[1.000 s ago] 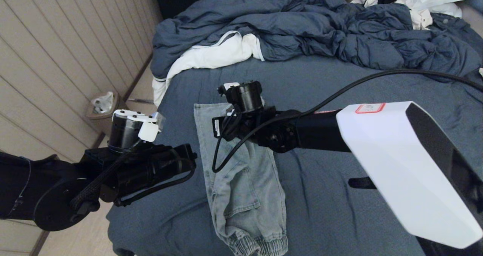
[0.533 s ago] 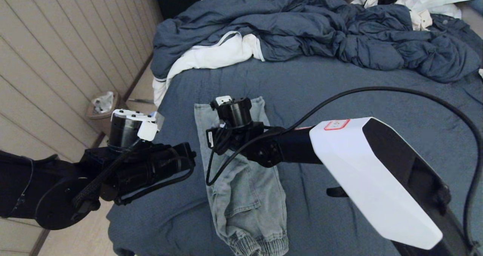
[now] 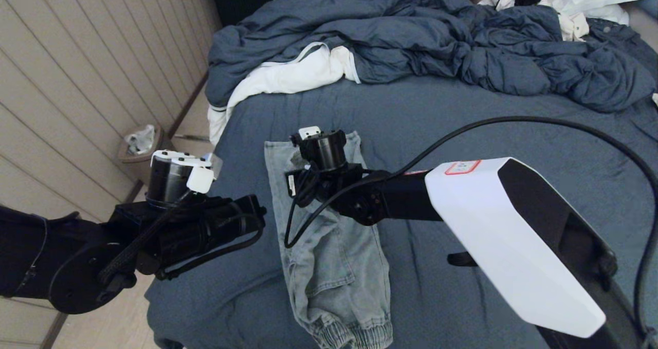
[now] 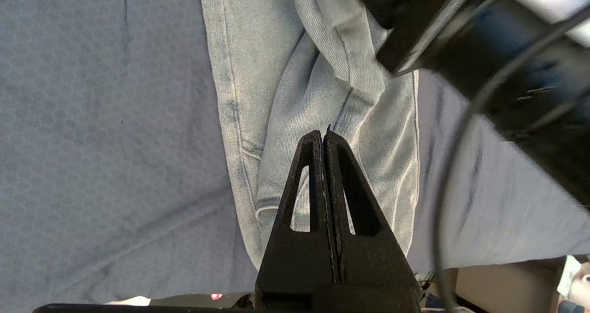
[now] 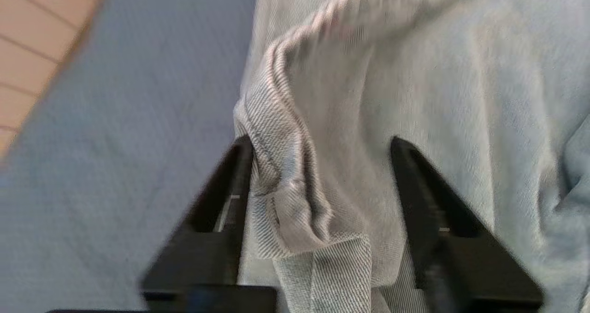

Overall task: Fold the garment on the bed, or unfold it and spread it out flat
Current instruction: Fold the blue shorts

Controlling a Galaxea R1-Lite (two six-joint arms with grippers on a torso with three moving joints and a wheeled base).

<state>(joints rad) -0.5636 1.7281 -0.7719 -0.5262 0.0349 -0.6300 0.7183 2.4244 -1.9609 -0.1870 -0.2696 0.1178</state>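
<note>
Head view: the shorts lay in a long, narrow strip on the bed, near its left edge, with the ribbed waistband toward the robot. The right gripper was over the far end of the shorts; its fingers stood wide apart, with a raised fold of fabric between them. The left gripper hovered to the left of the shorts, fingers pressed together and holding nothing. A rumpled duvet and a white cloth lay at the far side.

The right arm hides the right pincer and the shorts' middle.
</note>
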